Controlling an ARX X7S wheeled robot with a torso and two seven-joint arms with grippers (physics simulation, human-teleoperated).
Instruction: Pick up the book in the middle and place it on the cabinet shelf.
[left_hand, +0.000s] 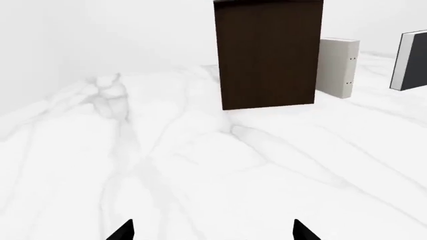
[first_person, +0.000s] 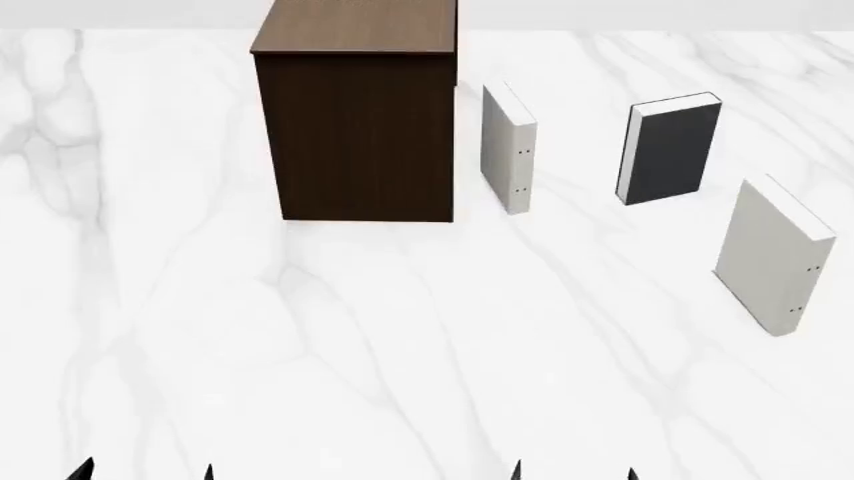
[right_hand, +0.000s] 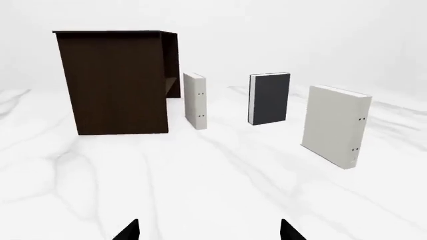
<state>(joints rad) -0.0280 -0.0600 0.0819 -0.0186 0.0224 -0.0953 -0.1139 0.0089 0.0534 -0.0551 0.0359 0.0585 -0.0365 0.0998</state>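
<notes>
Charcoal cover, white page edges: the book (first_person: 671, 150) stands upright on the marble worktop (first_person: 400, 350), between two whitish books (first_person: 507, 150) (first_person: 774, 255), well apart from the cabinet shelf (first_person: 355, 110). Nothing done yet; reach, grasp, lift and placement all remain. Both arms low and pulled back near the robot; left claw (first_person: 144, 472) and right claw (first_person: 574, 472) show only fingertips, spread apart, empty, far from the book.

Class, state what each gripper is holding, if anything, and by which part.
Nothing is held: the left gripper and right gripper are open and empty.
</notes>
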